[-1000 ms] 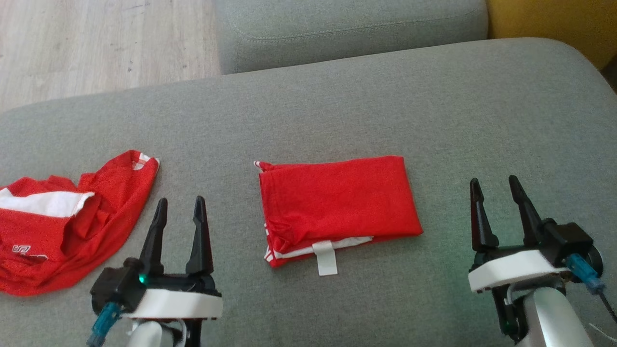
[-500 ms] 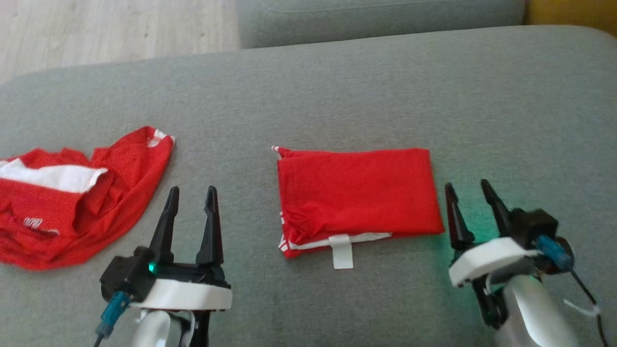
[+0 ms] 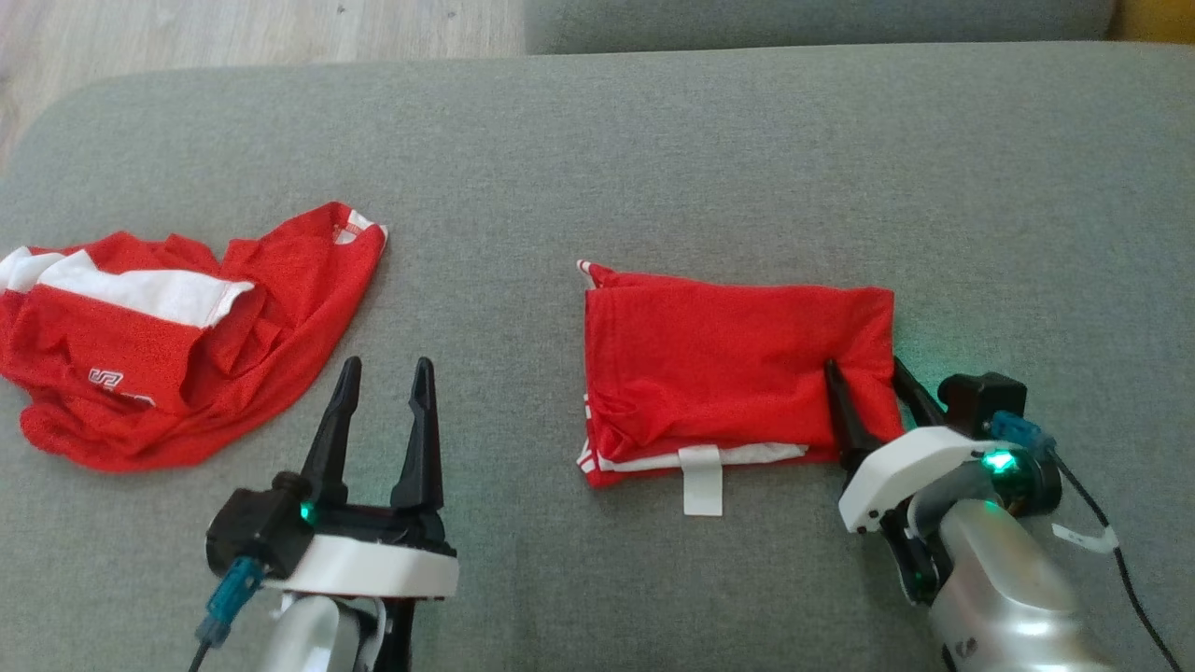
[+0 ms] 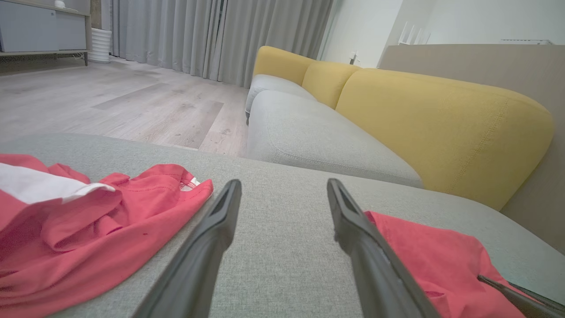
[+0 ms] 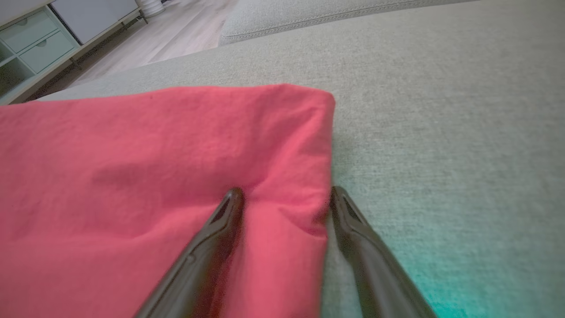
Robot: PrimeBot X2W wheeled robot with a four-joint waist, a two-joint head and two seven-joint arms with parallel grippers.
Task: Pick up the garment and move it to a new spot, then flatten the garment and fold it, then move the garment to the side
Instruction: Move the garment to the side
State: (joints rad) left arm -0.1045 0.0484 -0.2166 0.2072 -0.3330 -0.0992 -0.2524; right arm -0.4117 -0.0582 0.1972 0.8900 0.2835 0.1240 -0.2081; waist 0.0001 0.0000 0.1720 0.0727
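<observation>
A folded red garment (image 3: 728, 373) with a white tag lies in the middle of the grey cushion (image 3: 653, 168). My right gripper (image 3: 866, 375) is open and straddles the garment's right edge (image 5: 282, 176): one finger presses on top of the cloth, the other rests on the cushion just beside it. My left gripper (image 3: 385, 373) stands open over bare cushion between the two garments, with nothing between its fingers (image 4: 220, 221). The folded garment's corner (image 4: 432, 260) lies to the right of those fingers.
A crumpled red and white garment (image 3: 177, 327) lies at the cushion's left end. Wooden floor (image 3: 233, 28) runs beyond the far left edge. A second grey seat (image 4: 309, 132) and yellow backrests (image 4: 432, 123) stand behind.
The camera has shifted, sliding the scene rightward and up. My right gripper has moved left and forward onto the folded garment's right edge. The left gripper has kept its place.
</observation>
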